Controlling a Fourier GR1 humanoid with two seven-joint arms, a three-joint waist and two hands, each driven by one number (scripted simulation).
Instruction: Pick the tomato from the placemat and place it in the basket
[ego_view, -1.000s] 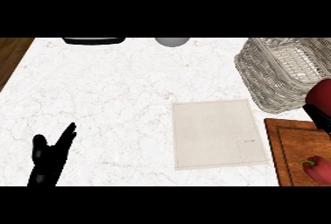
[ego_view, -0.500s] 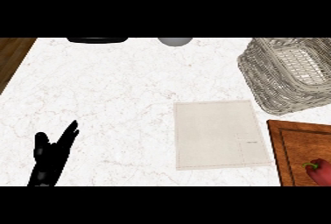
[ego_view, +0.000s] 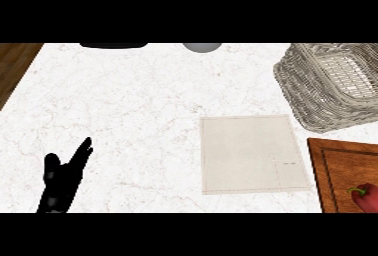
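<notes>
The beige placemat (ego_view: 251, 152) lies flat on the white marble counter, right of the middle, with nothing on it. A woven wicker basket (ego_view: 295, 95) stands at the upper right; the part of its inside that shows holds nothing. No tomato shows anywhere in the head view. My left hand (ego_view: 59, 185) rests at the lower left with straight fingers pointing up, well apart from the placemat. My right hand is out of view.
A wooden cutting board (ego_view: 339, 165) sits at the lower right with a red pepper (ego_view: 365, 196) on it, cut by the edge. A black object (ego_view: 114, 45) and a grey round thing (ego_view: 201, 47) sit at the counter's far edge. The counter's left edge (ego_view: 18, 75) borders brown wood.
A dark red shape at the right edge beside the basket one second ago has gone from view. The left hand has barely moved.
</notes>
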